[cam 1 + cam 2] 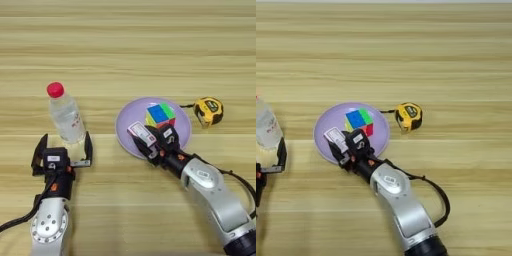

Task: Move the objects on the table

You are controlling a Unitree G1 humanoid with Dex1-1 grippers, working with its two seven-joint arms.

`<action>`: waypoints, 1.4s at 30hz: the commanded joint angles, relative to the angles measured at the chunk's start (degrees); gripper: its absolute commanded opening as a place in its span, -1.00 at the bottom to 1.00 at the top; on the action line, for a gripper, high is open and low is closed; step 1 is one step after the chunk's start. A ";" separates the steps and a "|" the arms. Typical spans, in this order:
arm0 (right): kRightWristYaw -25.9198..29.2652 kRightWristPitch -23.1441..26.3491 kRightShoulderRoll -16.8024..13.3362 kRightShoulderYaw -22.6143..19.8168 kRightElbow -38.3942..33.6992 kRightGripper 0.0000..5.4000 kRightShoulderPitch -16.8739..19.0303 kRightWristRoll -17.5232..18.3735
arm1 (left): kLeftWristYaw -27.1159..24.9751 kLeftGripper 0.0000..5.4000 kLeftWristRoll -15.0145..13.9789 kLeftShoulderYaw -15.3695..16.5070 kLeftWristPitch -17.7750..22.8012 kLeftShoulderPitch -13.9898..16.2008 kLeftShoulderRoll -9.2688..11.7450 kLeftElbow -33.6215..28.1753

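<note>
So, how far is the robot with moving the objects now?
The puzzle cube already sits on the purple plate. In hand: the right gripper holds the small red-and-white box over the plate's near edge. Left: the bottle stands on the table, with the open left gripper just before it.

Things placed around the plate (182, 131)
Cube (160, 115) on the plate, box (142, 134) over its near-left rim; bottle (65, 114) stands left of it, tape measure (208, 110) right.
</note>
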 commanded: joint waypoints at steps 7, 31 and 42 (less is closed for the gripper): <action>0.02 -0.45 1.33 -0.40 4.23 -0.23 -1.98 -0.46 | 0.28 1.00 0.12 -0.17 0.88 -0.05 -0.11 -0.51; 0.45 -1.29 1.40 -0.20 2.16 0.76 -1.08 -0.22 | 0.32 1.00 0.15 -0.23 0.83 0.34 -0.05 -0.64; 1.89 -2.32 1.30 0.71 -1.36 0.99 0.04 0.34 | 0.19 1.00 0.02 -0.13 0.76 0.39 0.06 -0.60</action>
